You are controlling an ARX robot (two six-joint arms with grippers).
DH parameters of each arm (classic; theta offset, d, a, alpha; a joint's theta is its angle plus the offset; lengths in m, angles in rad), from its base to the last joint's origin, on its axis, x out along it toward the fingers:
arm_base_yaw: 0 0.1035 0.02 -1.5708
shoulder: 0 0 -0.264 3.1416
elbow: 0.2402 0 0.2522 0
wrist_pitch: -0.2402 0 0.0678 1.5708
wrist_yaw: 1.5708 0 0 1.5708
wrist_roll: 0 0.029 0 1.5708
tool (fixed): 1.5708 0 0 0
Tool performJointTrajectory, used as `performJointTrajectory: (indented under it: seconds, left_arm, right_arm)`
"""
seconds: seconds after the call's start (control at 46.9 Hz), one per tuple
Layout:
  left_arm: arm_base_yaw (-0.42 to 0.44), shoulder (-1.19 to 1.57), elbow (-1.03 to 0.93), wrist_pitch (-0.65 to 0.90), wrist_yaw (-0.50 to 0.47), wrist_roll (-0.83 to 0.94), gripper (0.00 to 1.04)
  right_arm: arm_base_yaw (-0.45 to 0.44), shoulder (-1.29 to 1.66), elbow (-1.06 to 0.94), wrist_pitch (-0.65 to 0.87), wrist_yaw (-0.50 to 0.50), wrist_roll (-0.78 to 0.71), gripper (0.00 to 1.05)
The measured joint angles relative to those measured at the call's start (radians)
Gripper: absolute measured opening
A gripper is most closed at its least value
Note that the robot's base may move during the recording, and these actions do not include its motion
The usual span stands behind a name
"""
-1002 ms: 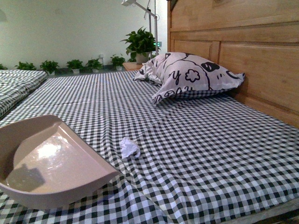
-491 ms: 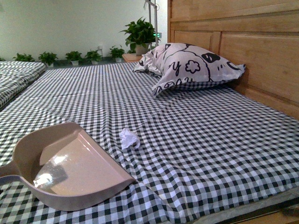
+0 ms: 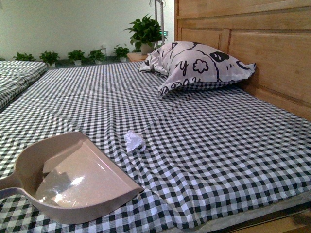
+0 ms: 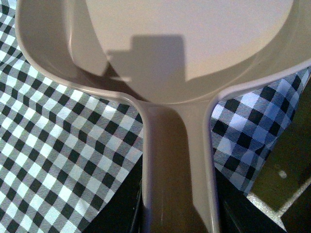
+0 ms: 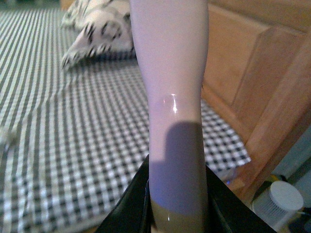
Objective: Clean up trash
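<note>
now, front view: small crumpled white paper wad (image 3: 134, 141) lies on the black-and-white checked bed sheet (image 3: 218, 145), in the near middle of the bed, on a shallow fold of the cloth. we note the pink-beige plastic dustpan (image 3: 29, 160) at the near left, its open mouth turned toward the wad. wad sits near the far end of the pan's lip, apart from it, outside the pan. pan floor is bare and glossy.

left wrist view: dustpan handle (image 4: 177, 160) runs straight back between the dark jaws of the left gripper (image 4: 177, 218), which are pressed onto it from both sides. checked sheet shows under the pan on both sides.

right wrist view: right gripper (image 5: 177, 208) is clamped on a pale glossy plastic handle (image 5: 172, 97) that stands up out of its black jaws. we cannot tell what the handle belongs to.

background: white pillow with black cartoon print (image 3: 199, 68) leans on the wooden headboard (image 3: 272, 53); potted green plants (image 3: 146, 31) along the far wall.
</note>
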Motion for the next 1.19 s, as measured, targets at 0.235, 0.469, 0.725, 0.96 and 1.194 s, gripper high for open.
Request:
performJointTrajectory:
  seconds: [0.235, 0.469, 0.725, 0.96, 1.194]
  left_arm:
    - [-0.001, 0.0, 0.0, 0.0, 0.0, 0.002, 0.26]
    - [-0.001, 0.0, 0.001, 0.0, 0.0, 0.003, 0.26]
    - [-0.001, 0.0, 0.001, 0.0, 0.0, 0.003, 0.26]
    - [-0.001, 0.0, 0.0, 0.0, 0.0, 0.004, 0.26]
    - [-0.001, 0.0, 0.001, 0.0, 0.0, 0.004, 0.26]
  right_arm:
    - [-0.006, 0.388, 0.19, 0.079, -0.235, -0.062, 0.19]
    - [0.059, 0.877, 0.451, 0.153, -0.265, -0.117, 0.19]
    - [0.102, 1.21, 0.684, 0.286, -0.185, -0.257, 0.19]
    - [0.088, 1.383, 0.782, 0.278, -0.122, -0.318, 0.19]
    - [0.136, 1.45, 0.787, 0.188, -0.185, -0.326, 0.19]
